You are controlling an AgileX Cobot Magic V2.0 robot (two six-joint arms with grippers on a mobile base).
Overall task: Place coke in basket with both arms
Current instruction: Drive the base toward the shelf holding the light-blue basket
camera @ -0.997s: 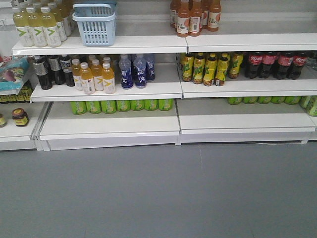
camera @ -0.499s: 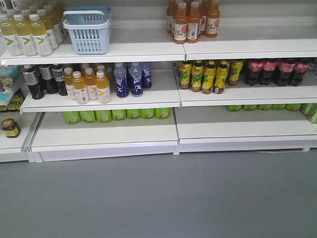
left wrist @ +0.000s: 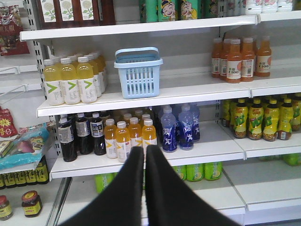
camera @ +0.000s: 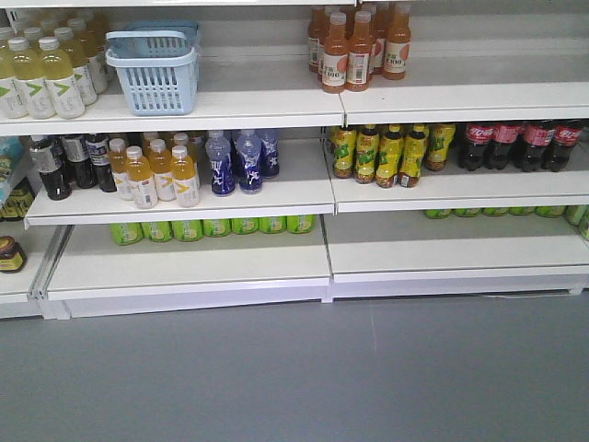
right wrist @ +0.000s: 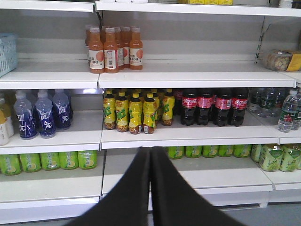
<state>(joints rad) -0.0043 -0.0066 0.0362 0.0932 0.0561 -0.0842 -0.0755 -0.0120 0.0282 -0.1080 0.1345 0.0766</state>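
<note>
Coke (right wrist: 205,102): front and right wrist views

White metal shelving (camera: 262,99) ran across the whole back in stepped tiers, split by a vertical joint near the middle. A pale grey back panel (camera: 248,46) closed off the top tier. Below lay a smooth grey floor (camera: 294,378), evenly lit, crossed by one faint seam (camera: 373,341).

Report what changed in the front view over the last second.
The whole shelving slid down and left in frame: the view moved, not the goods. The basket and coke bottles kept their shelf spots. Nothing was grasped or released; the left end effector and right end effector are shut and empty.
</note>
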